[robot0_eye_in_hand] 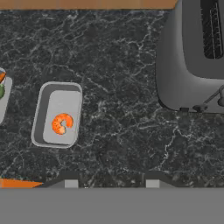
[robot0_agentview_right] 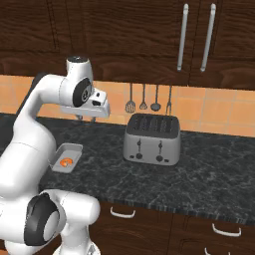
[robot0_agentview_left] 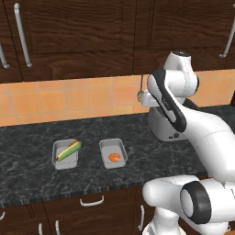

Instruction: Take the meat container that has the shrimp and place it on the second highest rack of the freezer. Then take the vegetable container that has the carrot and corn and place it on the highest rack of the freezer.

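While the arm is raised over the dark marbled worktop (robot0_agentview_left: 27, 160), its fingers (robot0_eye_in_hand: 109, 180) hang high above the surface and hold nothing. In the hand view the two dark tips stand apart with bare stone between them, so the fingers are parted.

The meat container (robot0_agentview_left: 113, 153) is a grey tray that lies flat on the worktop, to the left of the hand. The shrimp (robot0_agentview_left: 114, 157) lies inside it, small, curled and orange, toward the near end of the tray. In the right base view the same tray (robot0_agentview_right: 67, 157) is partly behind the white arm, and the shrimp (robot0_agentview_right: 66, 161) is seen in it. In the hand view the tray (robot0_eye_in_hand: 42, 114) is to the left of the fingers and apart from them.

The vegetable container (robot0_agentview_left: 64, 154) lies further left, near the first tray but not touching it. The carrot and corn (robot0_agentview_left: 69, 149) lie in it diagonally, the cob with its green husk reaching over the far right corner.

A silver toaster (robot0_agentview_right: 152, 139) stands on the right, by the orange tile wall (robot0_agentview_left: 69, 98). Some utensils (robot0_agentview_right: 143, 99) hang on that wall above the toaster. Dark wood cabinets (robot0_agentview_right: 124, 35) with bar handles are above.
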